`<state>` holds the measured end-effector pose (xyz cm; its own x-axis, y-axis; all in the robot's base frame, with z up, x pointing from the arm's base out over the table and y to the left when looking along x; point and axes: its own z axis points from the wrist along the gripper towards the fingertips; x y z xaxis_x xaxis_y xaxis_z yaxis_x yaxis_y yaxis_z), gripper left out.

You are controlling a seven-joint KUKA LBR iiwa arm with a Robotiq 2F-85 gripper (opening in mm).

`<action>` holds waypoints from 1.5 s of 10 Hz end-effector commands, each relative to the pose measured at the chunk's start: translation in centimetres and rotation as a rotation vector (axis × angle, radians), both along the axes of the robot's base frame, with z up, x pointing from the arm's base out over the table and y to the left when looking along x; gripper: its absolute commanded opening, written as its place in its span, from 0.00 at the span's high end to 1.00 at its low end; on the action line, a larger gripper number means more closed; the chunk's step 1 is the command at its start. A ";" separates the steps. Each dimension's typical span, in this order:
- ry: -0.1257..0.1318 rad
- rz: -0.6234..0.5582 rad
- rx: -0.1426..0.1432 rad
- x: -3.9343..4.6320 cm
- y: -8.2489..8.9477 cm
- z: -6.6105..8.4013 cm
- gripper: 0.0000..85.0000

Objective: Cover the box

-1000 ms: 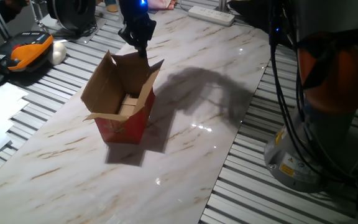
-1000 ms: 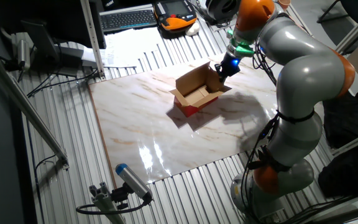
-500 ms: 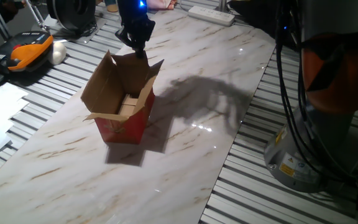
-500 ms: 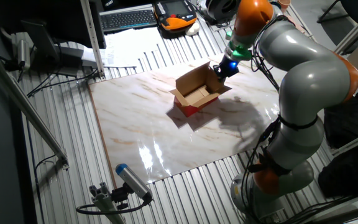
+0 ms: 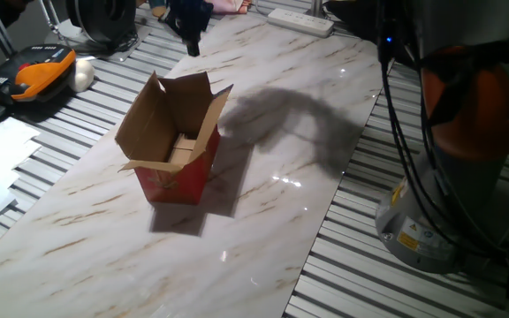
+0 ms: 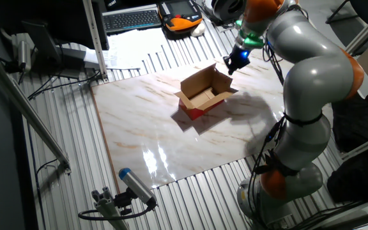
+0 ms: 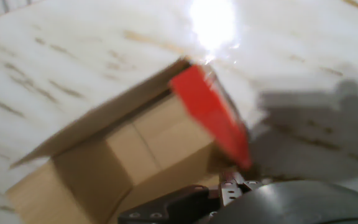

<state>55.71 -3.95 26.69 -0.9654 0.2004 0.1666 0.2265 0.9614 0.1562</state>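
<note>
- Red on the outside and plain brown within, the box stands upright on the marbled worktop, and I see it open at the top.
- Its flaps all stand up or lean outward; none lies across the opening. In the other fixed view the box sits toward the far side of the worktop, close to the arm's end.
- My gripper hangs in the air above and beyond the box's far flap, apart from the cardboard. In the other fixed view I find the gripper just beside the box's upper right corner, touching nothing.
- The fingers are shut, though they are dark and small in both fixed views, and the hand view is blurred by motion.
- The hand view looks down into the box: brown inner walls, folded bottom panels, and one red flap face tilted to the right.
- An orange and black handheld unit lies on the slatted surface left of the worktop.
</note>
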 end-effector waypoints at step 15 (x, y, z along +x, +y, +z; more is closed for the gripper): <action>-0.133 -0.042 -0.097 1.85 3.6 -11.3 1.00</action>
